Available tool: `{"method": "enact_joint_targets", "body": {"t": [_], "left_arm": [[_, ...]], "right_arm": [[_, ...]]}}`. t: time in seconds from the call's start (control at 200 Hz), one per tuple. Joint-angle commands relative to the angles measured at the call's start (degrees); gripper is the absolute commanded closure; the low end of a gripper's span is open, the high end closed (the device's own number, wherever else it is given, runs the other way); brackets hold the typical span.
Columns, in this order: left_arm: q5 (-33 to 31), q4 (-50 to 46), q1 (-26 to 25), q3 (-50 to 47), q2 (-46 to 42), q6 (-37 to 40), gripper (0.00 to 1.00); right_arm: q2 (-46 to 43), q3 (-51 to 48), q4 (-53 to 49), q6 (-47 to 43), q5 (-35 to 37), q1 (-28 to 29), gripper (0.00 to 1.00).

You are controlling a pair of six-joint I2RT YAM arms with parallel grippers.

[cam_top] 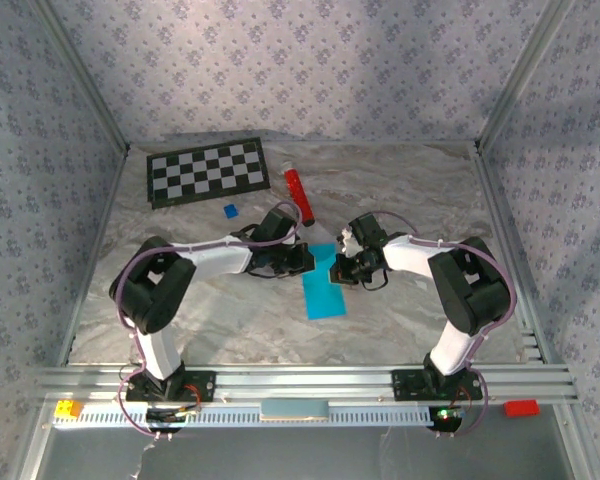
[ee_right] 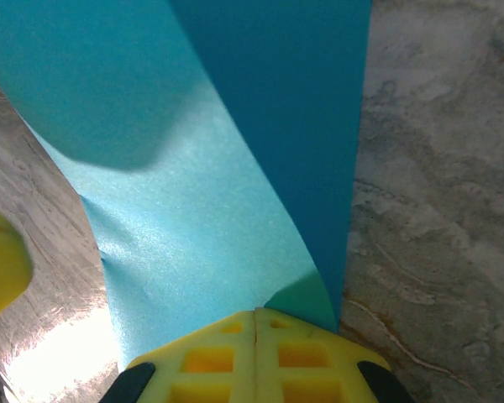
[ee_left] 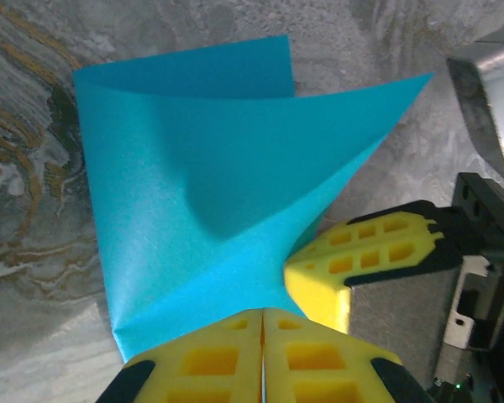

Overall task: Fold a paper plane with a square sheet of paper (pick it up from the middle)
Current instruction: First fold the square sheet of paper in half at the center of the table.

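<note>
Left gripper [ee_left: 262, 326] is pressed together, pinching an edge of the paper [ee_left: 193, 193]. Right gripper [ee_right: 254, 326] is also clamped shut on the paper, just beside it. In the top view both nip the paper's 12 o'clock end, the left arm reaching in from 9 o'clock and the right from 3 o'clock. The paper sits mid-table [cam_top: 410, 200], its body trailing toward 6 o'clock from the grippers.

Likely reason for two pinches side by side: one layer is lifted and curled over the other, and a paired grip holds the flap taut so the edges don't skew. The left wrist view shows the upper flap slanting up with shadow under it, and the lower layer flat on the table.

Judged step is the lengthwise centre fold, flap not yet pressed down. No nose folds are visible, so it looks early in the task. The next move probably calls for lowering the flap and matching edges before creasing. The risk is thin paper buckling or slipping out of a pinch.

Checkerboard [cam_top: 208, 172] is at 11 o'clock, red cylinder [cam_top: 298, 193] at 12, blue block [cam_top: 230, 211] between them, all apart from the paper.
</note>
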Motion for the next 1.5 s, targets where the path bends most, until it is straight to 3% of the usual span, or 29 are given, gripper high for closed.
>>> {"method": "enact_joint_targets", "body": {"t": [0.0,0.37,0.78,1.044,1.199,1.494], "left_arm": [[0.2,-0.7,0.1,1.5,2.1,1.6,0.92],[-0.9,0.9,0.3,-2.0,6.8,1.7,0.93],[-0.5,-6.6,1.7,6.9,4.9,7.7,0.91],[-0.3,-5.9,2.6,5.8,8.4,8.0,0.92],[-4.3,-5.4,2.7,3.9,9.4,8.9,0.92],[-2.1,-5.8,3.2,5.8,6.5,8.7,0.91]], "right_arm": [[3.7,-2.0,-8.4,-1.5,7.3,-0.7,1.0],[4.5,-2.2,-8.9,-2.1,7.9,-0.7,1.0],[4.5,-2.6,-8.5,-2.2,8.2,-1.1,1.0],[4.3,-2.9,-8.6,-1.9,8.5,-1.1,1.0],[4.6,-2.9,-8.4,-1.9,8.4,-1.2,1.0],[4.0,-3.3,-8.3,-2.7,8.4,-2.0,1.0]]}}
